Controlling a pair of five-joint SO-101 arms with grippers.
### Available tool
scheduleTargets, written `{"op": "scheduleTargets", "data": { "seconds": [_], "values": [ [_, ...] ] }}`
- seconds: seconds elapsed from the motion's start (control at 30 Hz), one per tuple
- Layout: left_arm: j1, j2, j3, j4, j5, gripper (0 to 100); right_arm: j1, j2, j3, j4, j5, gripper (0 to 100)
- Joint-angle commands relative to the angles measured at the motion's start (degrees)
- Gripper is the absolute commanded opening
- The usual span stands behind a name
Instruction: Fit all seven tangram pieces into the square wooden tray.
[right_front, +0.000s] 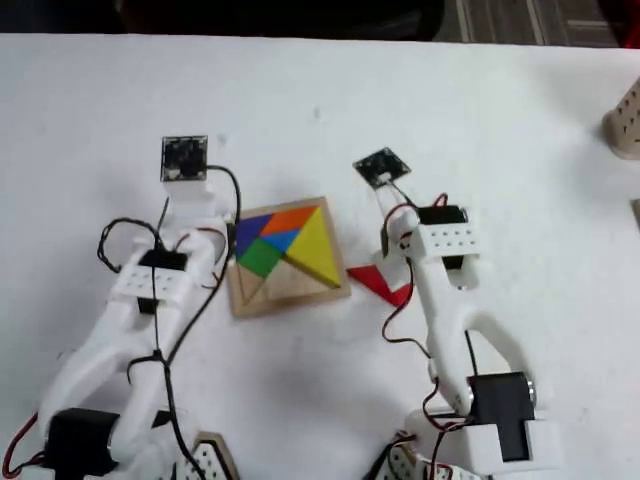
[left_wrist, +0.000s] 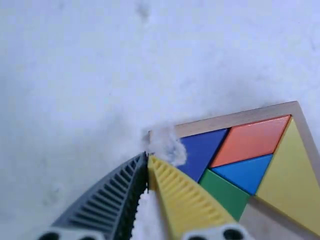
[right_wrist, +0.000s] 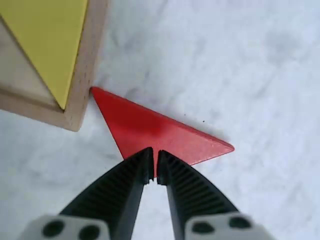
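Closest to the right wrist camera, the right gripper (right_wrist: 155, 167) has its two black fingers drawn almost together, with a thin slit between the tips. The tips sit at the near corner of the red triangle (right_wrist: 160, 132). I cannot tell whether they pinch that corner or merely press on it. The triangle lies flat on the white tabletop (right_front: 500, 130), outside the tray (right_wrist: 82, 95), with one sharp corner just at the tray's outer wall.

The left gripper (left_wrist: 147, 162) is clenched on nothing. Its grey and yellow fingers meet at the tips just beside another corner of the tray. Inside the tray lie a dark blue piece (left_wrist: 202, 150), an orange piece (left_wrist: 250, 140), a lighter blue triangle (left_wrist: 245, 172), a green piece (left_wrist: 225, 195) and a large yellow triangle (left_wrist: 287, 175). Bare wood shows along the near side of the tray's floor.

The red triangle looks thin, stiff, light and smooth, so it should slide readily but offers little height to grasp while it lies flat. The likeliest hold is across its narrower part, with a finger on each slanted edge, away from the pointed tips. Pushing it against the tray wall may tilt it up or shift the light tray.
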Motion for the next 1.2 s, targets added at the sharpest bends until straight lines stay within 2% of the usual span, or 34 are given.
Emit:
{"op": "scheduleTargets", "data": {
  "seconds": [0.0,0.13,0.23,0.3,0.5,0.63,1.07,1.17],
  "values": [
    [-0.5,0.0,-3.0,-1.8,0.3,2,-2.3,-0.9,-2.5,6.6,20.1,9.4],
    [-0.5,0.0,-3.0,-1.8,0.3,2,-2.2,-0.9,-2.5,15.7,39.8,31.5],
    [-0.5,0.1,-3.0,-1.8,0.3,2,-2.2,-0.8,-0.9,16.5,48.5,45.5],
    [-0.5,0.1,-3.0,-1.8,0.3,2,-2.5,-0.8,0.3,14.3,50.5,49.7],
    [-0.5,0.1,-2.9,-1.8,0.3,2,-2.2,-0.8,8.1,0.0,50.5,49.9],
    [-0.5,0.1,-3.0,-1.8,0.3,2,-2.3,-0.8,12.6,-5.6,50.5,49.5],
    [-0.5,0.1,-3.0,-1.8,0.3,2,-1.5,-0.7,13.0,-7.6,50.9,28.0],
    [-0.5,0.1,-3.0,-1.8,0.3,2,-1.5,-0.7,13.0,-7.6,50.9,26.8]
  ]
}}
